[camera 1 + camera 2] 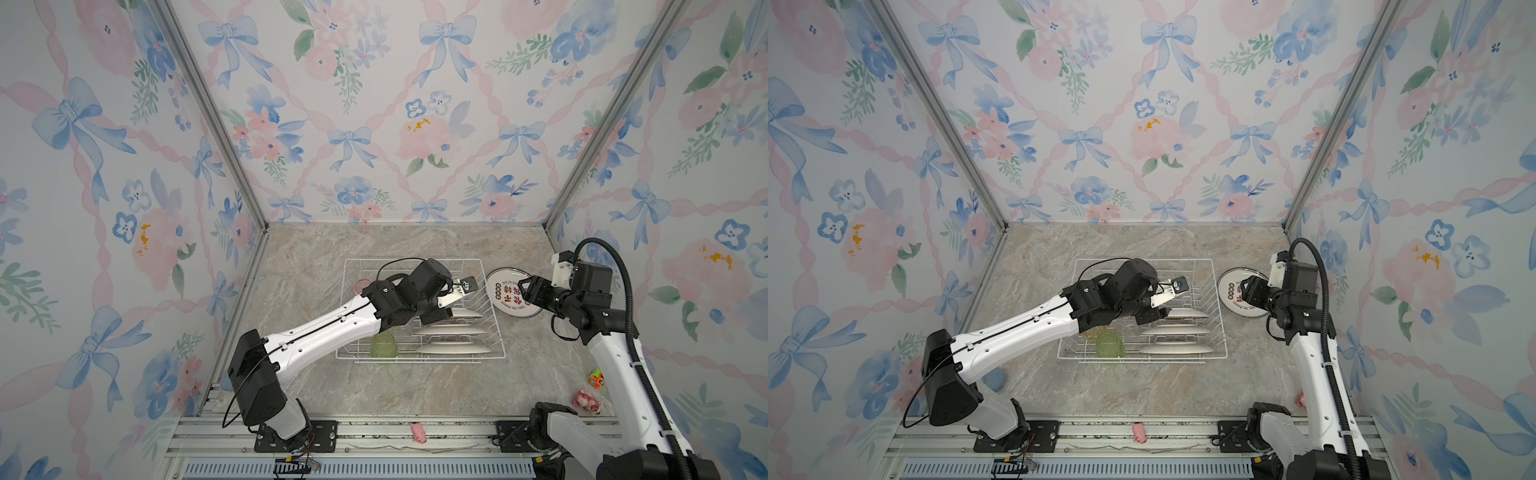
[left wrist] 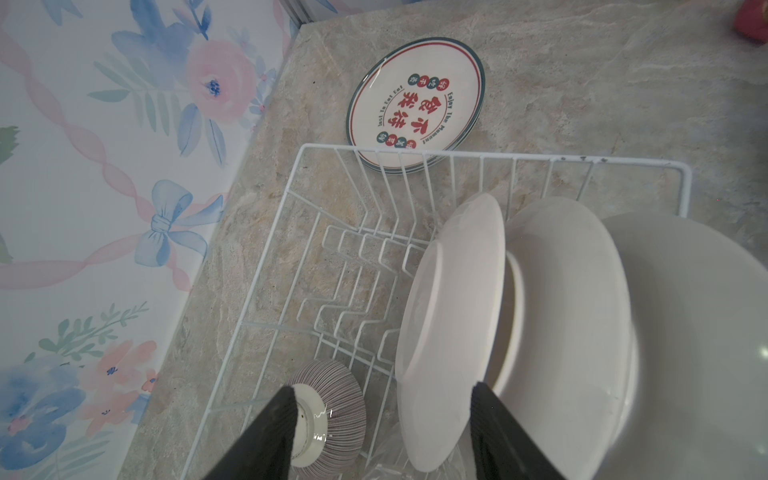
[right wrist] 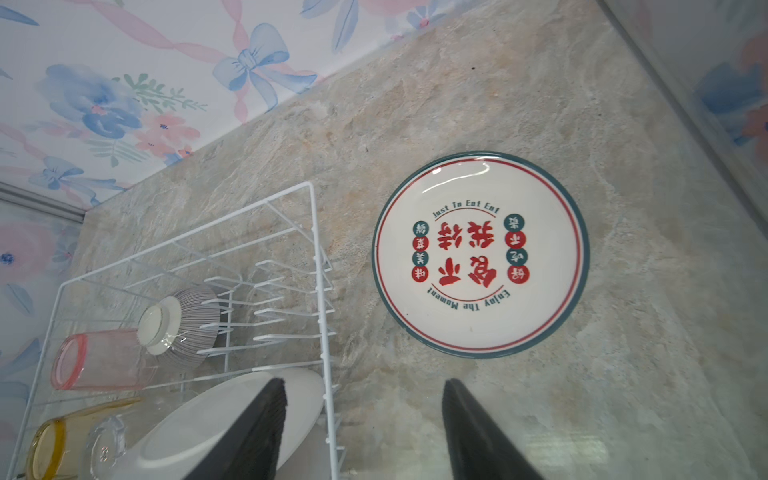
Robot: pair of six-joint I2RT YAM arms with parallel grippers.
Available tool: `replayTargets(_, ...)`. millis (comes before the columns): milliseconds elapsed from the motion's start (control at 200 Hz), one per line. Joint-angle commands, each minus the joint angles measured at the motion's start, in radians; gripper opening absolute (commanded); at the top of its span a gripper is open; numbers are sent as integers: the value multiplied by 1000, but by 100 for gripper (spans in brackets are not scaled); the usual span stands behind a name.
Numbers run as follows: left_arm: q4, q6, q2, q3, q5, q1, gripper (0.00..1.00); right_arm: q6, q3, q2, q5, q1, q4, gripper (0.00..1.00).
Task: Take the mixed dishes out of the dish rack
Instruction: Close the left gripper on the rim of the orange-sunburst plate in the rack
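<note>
Two sets of jaws stand wide. The left jaws straddle the upper rim of the farthest upright plate (image 2: pixel 449 316) in the dish rack (image 2: pixel 540 158), not closed on it; the ribbed bowl (image 2: pixel 336 395) lies left. The right jaws hover empty, and the printed plate (image 3: pixel 480 253) lies flat on the tabletop (image 3: pixel 540 104) just ahead, right of the rack.

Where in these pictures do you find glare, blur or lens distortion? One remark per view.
Left wrist view: the nearest white round plate is out of focus, and the striped ribbed bowl glints on its foot. Right wrist view: a curved highlight on the printed dark-rimmed round plate. In both top views: the metal frame posts splay outward, distortion.
</note>
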Motion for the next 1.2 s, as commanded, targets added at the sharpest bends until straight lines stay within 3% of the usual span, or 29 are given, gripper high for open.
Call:
replayTargets(0, -43, 25, 33, 25, -26, -23, 62, -11, 27, -18, 49, 69, -57, 63)
replayTargets(370, -54, 73, 88, 75, -99, -49, 59, -3, 7, -19, 54, 133, -16, 63)
replayTargets(795, -138, 101, 158, 162, -15, -48, 58, -21, -10, -18, 72, 134, 0, 65)
replayTargets(1050, -213, 101, 230, 231, 2, -45, 47, -24, -10, -2, 70, 132, 13, 65)
replayTargets(1195, -238, 106, 258, 251, 10, -46, 46, -27, -12, 2, 71, 132, 16, 65)
